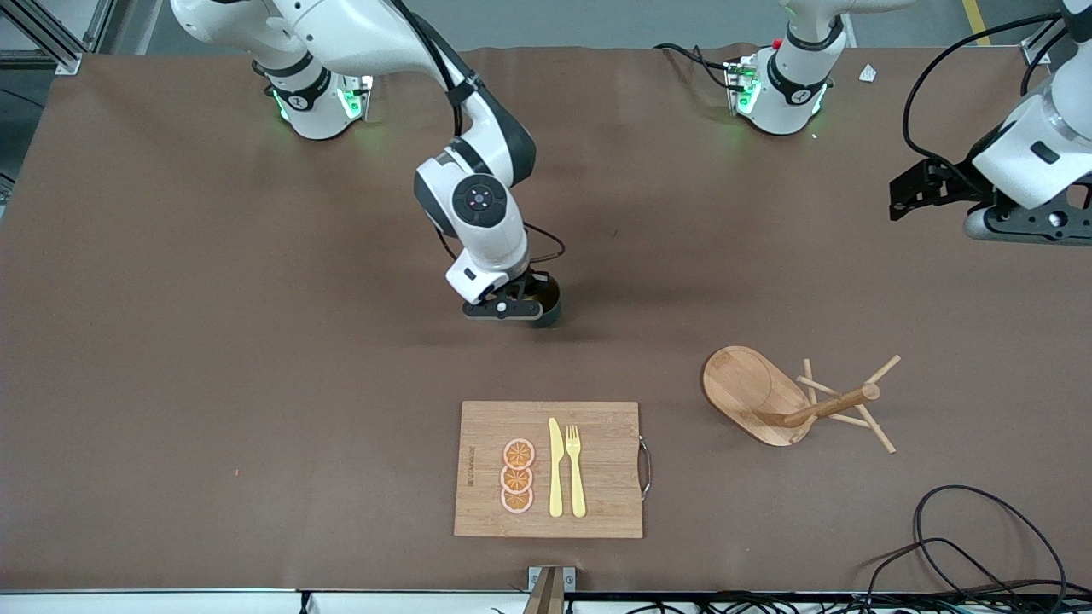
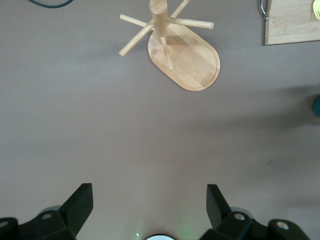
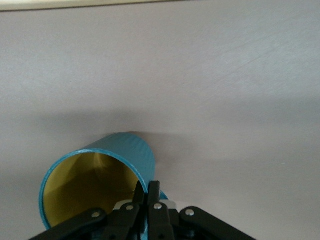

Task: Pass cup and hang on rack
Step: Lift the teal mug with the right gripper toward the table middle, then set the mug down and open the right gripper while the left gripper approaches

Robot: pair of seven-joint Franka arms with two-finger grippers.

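A wooden cutting board (image 1: 548, 469) with orange slices (image 1: 517, 476), a knife (image 1: 555, 467) and fork (image 1: 576, 469) lies nearest the front camera. The rack (image 1: 798, 401) stands beside it. The teal, yellow-lined cup (image 3: 95, 182) sits mid-tabletop (image 1: 171, 341), its rim pinched by the right claw (image 3: 147, 192). The left claw (image 2: 150, 205) hangs spread, waiting.

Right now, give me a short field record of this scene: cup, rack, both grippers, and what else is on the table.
cup: teal, yellow inside, gripped at its side near the rim
right gripper: shut on the cup, over mid-table
left gripper: open, empty, waiting over the left arm's end of the table
rack: nearer the front camera than the cup, pegs bare
cutting board: holds knife, fork, three orange slices
handover: not yet done
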